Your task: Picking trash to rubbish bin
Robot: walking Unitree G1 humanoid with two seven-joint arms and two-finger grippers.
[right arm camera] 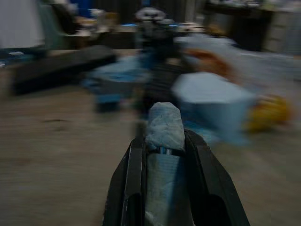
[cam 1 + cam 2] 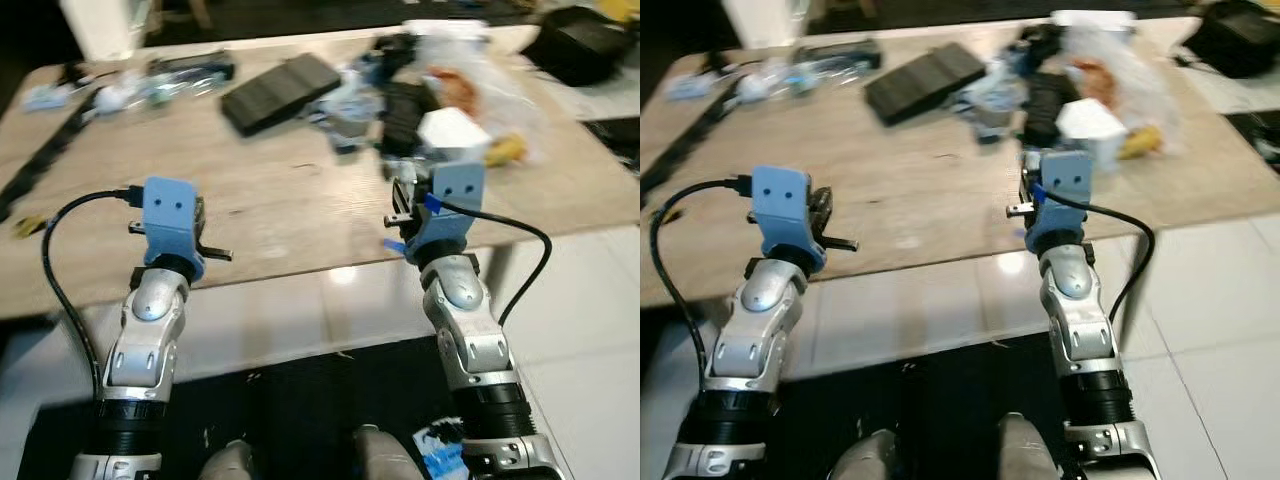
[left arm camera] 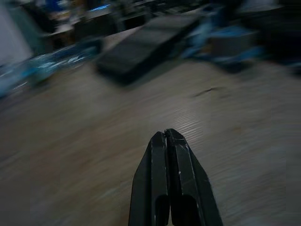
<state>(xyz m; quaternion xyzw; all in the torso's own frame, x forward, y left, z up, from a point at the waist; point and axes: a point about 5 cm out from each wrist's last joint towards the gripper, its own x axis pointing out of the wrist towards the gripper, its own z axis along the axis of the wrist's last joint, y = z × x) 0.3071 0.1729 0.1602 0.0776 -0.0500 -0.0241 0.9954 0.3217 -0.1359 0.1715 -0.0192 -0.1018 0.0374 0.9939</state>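
A pale wooden table (image 2: 280, 215) stands before me on white floor tiles (image 2: 580, 290), its far side littered with a flat black case (image 2: 280, 90), a clear plastic bag (image 2: 480, 80) and a white box (image 2: 452, 130). My right gripper (image 1: 164, 136) hovers over the table's near edge, pinched onto a pale blue crumpled wrapper (image 1: 163, 127) whose long axis runs along my fingers and pokes out past their tips toward the clutter. My left gripper (image 3: 165, 136) hangs over bare wood with its fingers pressed together, holding nothing.
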